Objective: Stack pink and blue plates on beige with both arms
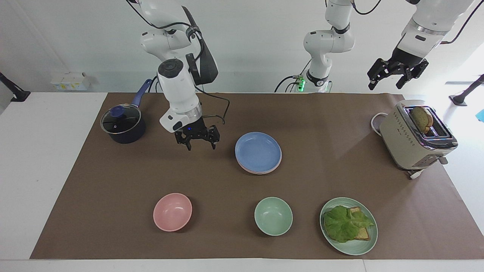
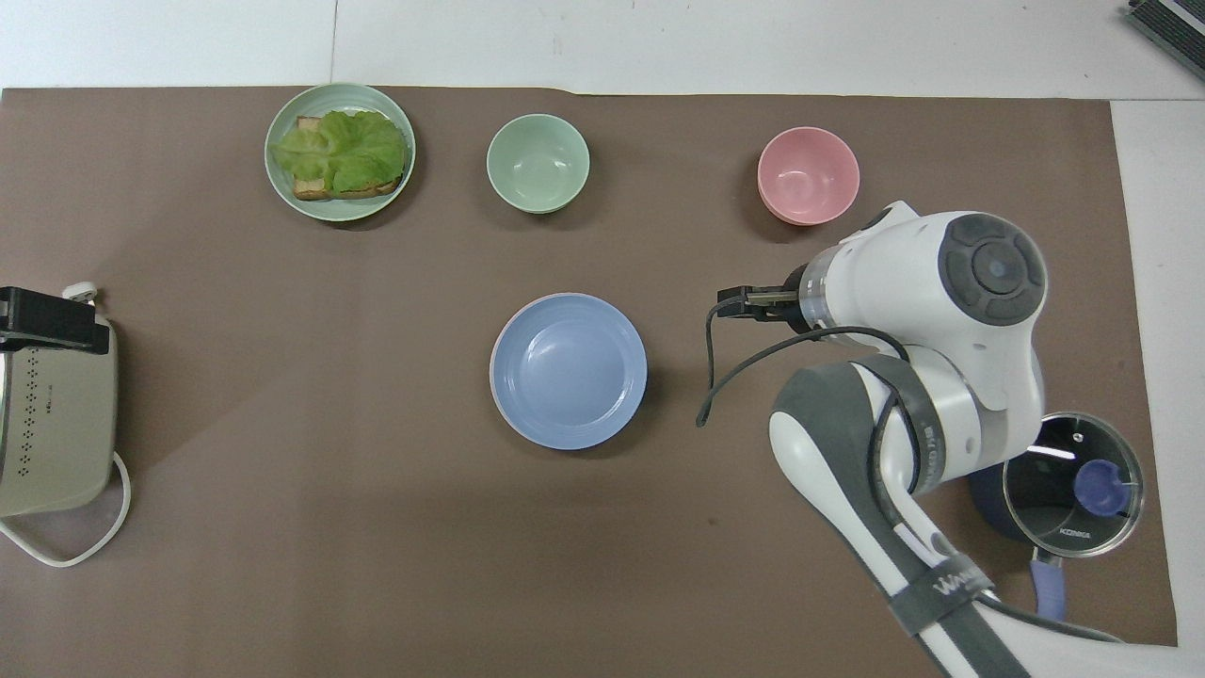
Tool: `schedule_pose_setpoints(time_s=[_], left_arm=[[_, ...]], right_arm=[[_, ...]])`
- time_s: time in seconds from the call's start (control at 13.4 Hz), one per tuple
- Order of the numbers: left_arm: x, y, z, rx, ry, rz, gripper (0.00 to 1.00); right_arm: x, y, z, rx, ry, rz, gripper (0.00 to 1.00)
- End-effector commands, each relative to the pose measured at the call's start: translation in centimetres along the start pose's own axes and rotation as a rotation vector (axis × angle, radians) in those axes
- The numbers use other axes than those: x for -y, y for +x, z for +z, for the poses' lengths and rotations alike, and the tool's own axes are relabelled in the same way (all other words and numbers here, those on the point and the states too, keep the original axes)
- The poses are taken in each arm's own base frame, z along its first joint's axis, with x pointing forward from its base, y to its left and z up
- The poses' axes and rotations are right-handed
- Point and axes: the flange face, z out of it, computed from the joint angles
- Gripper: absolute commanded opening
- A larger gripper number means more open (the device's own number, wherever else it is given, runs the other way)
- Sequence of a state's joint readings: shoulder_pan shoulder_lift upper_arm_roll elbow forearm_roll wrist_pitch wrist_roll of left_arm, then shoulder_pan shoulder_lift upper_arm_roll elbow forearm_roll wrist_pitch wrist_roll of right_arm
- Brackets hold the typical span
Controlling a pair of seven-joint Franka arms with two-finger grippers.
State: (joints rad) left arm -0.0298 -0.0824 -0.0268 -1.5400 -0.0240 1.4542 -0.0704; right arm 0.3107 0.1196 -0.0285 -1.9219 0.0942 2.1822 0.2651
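Dark blue saucepan with glass lid near mat's robot-side corner, right arm's end. Right gripper, black two-finger, hangs over bare brown mat between saucepan and plate stack, fingers spread, nothing held. Mat centre: round matte blue plate tops stack, pink plate rim visible beneath; beige plate not discernible. Pink bowl, green bowl, green plate with lettuce and toast along mat's edge farthest from robots. Beige toaster at left arm's end. Left gripper waits raised above that corner, fingers spread, empty.
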Motion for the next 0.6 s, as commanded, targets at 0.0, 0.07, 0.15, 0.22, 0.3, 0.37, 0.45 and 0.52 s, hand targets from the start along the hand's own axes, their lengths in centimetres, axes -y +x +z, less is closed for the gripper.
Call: schedule_pose_setpoints(time_s=[0.0, 0.07, 0.15, 0.22, 0.3, 0.37, 0.45, 0.52], left_arm=[[0.2, -0.3, -0.1, 0.008, 0.014, 0.008, 1.0], [0.2, -0.3, -0.2, 0.007, 0.014, 0.008, 1.0], [0.2, -0.3, -0.1, 0.008, 0.014, 0.008, 1.0], [0.2, -0.3, -0.2, 0.007, 0.014, 0.008, 1.0], [0.2, -0.3, -0.2, 0.006, 0.014, 0.008, 1.0], [0.2, -0.3, -0.2, 0.006, 0.014, 0.008, 1.0], [0.2, -0.3, -0.1, 0.008, 0.014, 0.008, 1.0], [0.2, -0.3, -0.1, 0.008, 0.014, 0.008, 1.0]], right_arm=[[-2.8, 0.1, -2.5, 0.02, -0.033, -0.012, 1.0], [-4.2, 0.1, -4.1, 0.012, -0.063, -0.031, 1.0], [-5.5, 0.1, -5.4, 0.014, -0.086, -0.053, 1.0], [-7.2, -0.1, -7.1, 0.026, -0.092, -0.056, 1.0], [-8.7, -0.2, -8.3, 0.039, -0.097, -0.06, 1.0], [-10.3, -0.3, -9.3, 0.043, -0.1, -0.066, 1.0], [-11.6, -0.4, -10.1, 0.042, -0.101, -0.07, 1.0], [-12.8, -0.6, -11.0, 0.047, -0.102, -0.073, 1.0]])
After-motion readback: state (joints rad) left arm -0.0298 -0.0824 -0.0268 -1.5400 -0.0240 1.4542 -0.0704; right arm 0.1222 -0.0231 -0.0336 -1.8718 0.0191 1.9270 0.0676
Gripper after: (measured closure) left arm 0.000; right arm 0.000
